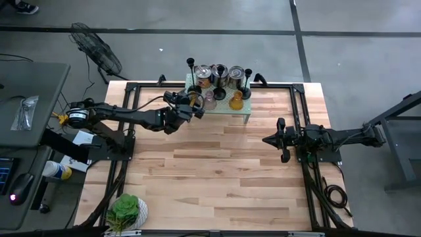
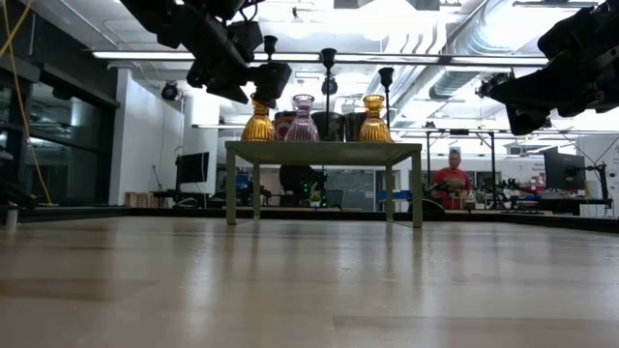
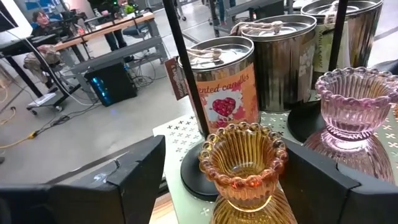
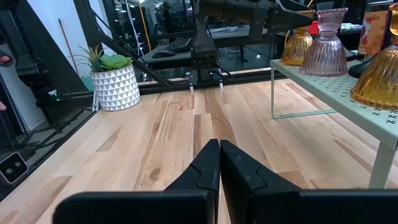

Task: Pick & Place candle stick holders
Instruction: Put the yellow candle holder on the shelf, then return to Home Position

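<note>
From above, the left gripper point(image 1: 191, 104) reaches the left end of the pale green shelf point(image 1: 248, 108), the landmark carrying the candle stick holders point(image 1: 219, 92) and tins point(image 1: 203, 76).

At tabletop height, an amber holder point(image 2: 257, 123), the pink holder point(image 2: 303, 120) and a second amber one point(image 2: 374, 120) stand along that shelf.

The left wrist shows fingers point(image 3: 118, 180) spread either side of the ribbed, bead-rimmed amber glass, likely lining up a grasp.

The right gripper point(image 4: 219, 163) waits well off the shelf, fingers pressed together.

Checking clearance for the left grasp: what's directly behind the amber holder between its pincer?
Behind the amber holder: a black holder's base and thin stem, then a scented-candle tin. The base's near part is covered by the amber holder.
</note>
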